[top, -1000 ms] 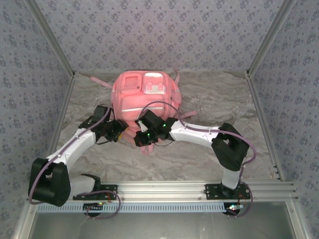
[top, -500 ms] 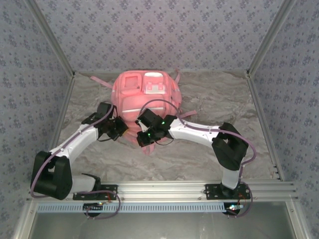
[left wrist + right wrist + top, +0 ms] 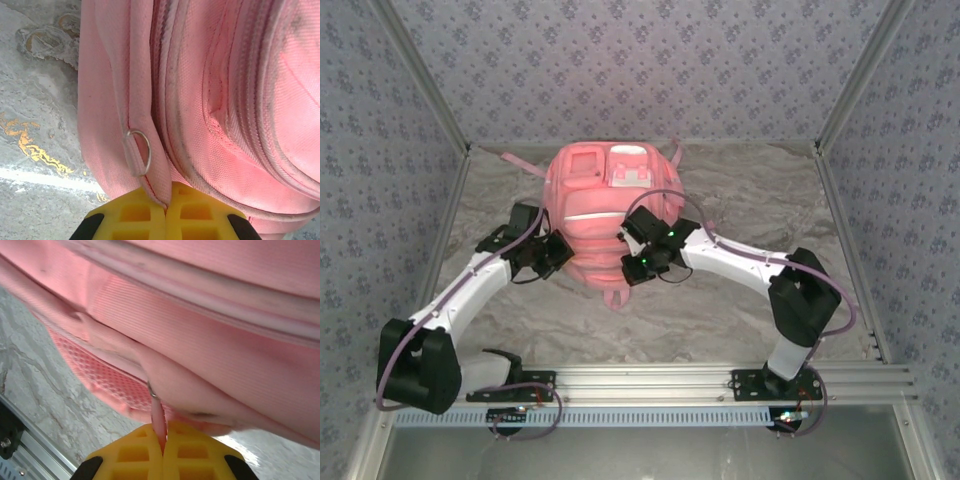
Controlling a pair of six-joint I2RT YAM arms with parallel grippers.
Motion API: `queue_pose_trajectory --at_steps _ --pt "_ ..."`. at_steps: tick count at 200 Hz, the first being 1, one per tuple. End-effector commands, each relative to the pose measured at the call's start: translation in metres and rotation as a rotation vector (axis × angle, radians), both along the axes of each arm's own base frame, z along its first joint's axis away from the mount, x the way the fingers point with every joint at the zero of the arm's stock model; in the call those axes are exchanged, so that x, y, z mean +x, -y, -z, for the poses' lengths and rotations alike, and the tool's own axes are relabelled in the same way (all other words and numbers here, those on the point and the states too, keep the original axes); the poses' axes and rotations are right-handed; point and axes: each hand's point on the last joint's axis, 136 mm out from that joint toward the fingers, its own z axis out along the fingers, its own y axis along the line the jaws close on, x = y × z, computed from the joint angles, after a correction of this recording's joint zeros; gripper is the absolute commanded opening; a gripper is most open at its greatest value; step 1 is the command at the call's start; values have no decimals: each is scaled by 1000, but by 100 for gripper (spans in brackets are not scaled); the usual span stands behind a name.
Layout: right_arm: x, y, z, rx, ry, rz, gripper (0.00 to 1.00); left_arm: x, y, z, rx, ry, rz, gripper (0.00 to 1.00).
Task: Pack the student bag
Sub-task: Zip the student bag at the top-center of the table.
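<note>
One grey marble-patterned table [image 3: 770,200] carries everything. On it lies one large soft pink fabric backpack, the student bag [image 3: 605,190]. The bag sits at the middle of the table's far edge, and its narrow end reaches toward the table's centre. Two pink straps [image 3: 516,162] stick out from it toward the far corners, one on each side.

There are two white and black arms, one from each near corner, and they meet the bag on its near left and near right sides. The arms cover part of the bag's near half. The inside of the bag is not visible, so I cannot tell what it contains.

The left gripper [image 3: 166,205] has its two yellow fingers pressed together on a folded edge of the bag's fabric. Just above them hangs one small metal ring [image 3: 140,152] in a fabric loop.

The right gripper [image 3: 162,440] also has its yellow fingers pressed together, and they pinch one thin pale pink strip [image 3: 159,421] that hangs from the bag. A small piece of metal sits at the top of this strip; its shape is hard to make out.
</note>
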Motion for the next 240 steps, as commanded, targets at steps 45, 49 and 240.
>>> queue_pose_trajectory --at_steps 45,49,240 --pt "14 107 18 -252 18 153 0 20 -30 -36 105 134 -45 0" --pt "15 110 17 -253 27 158 0 20 -31 -37 105 135 -47 0" --pt "44 92 -6 -111 368 -245 0 14 -45 -50 176 134 28 46"
